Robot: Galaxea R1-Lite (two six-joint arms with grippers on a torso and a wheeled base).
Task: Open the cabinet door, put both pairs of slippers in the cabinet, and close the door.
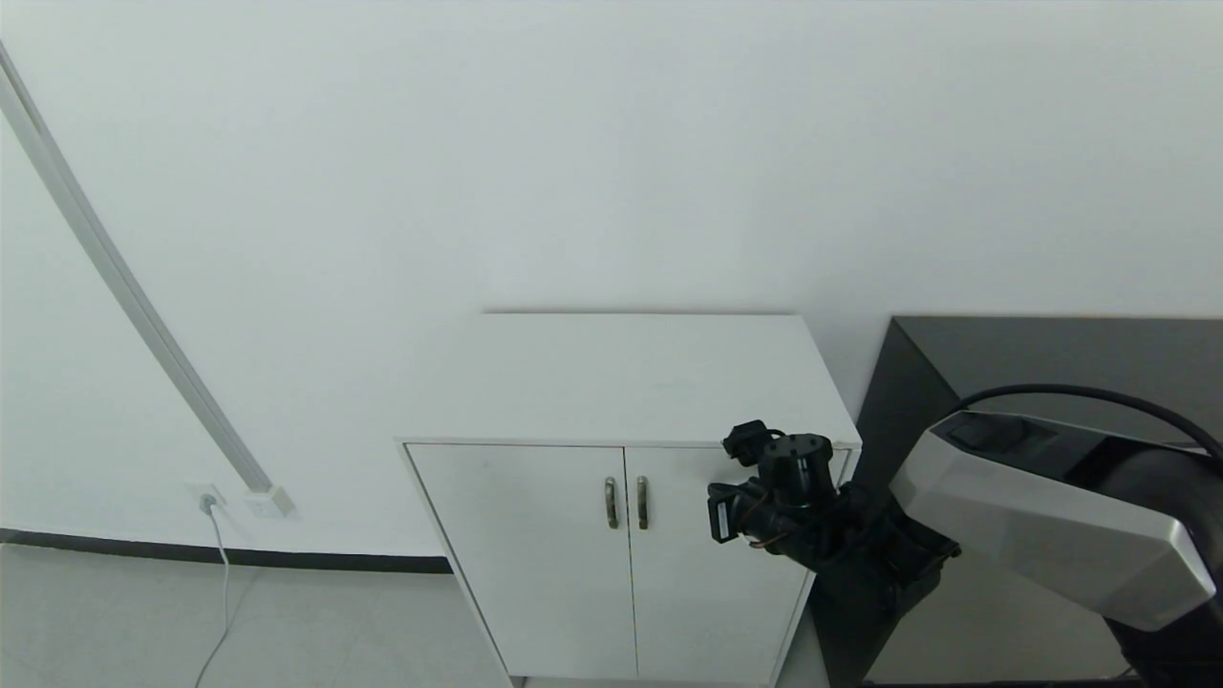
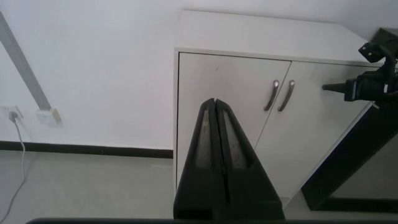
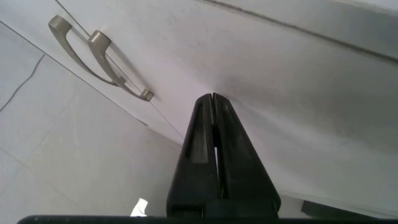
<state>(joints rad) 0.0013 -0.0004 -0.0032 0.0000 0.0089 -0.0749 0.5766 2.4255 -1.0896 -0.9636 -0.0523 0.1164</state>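
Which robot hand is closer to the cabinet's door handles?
Right. The right gripper sits close in front of the right door, just beside the handles. The left gripper is farther back from the cabinet, out toward its left side.

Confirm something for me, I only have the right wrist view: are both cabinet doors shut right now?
Observer: Yes. In the head view both doors of the white two-door cabinet sit flush and shut.
Operator: Where is my left arm?
Observer: The left gripper sits back from the cabinet, facing its front, jaws shut and empty.
Operator: Anything beside the cabinet?
Observer: A dark, flat-topped piece of furniture stands just beyond it on the robot's right.
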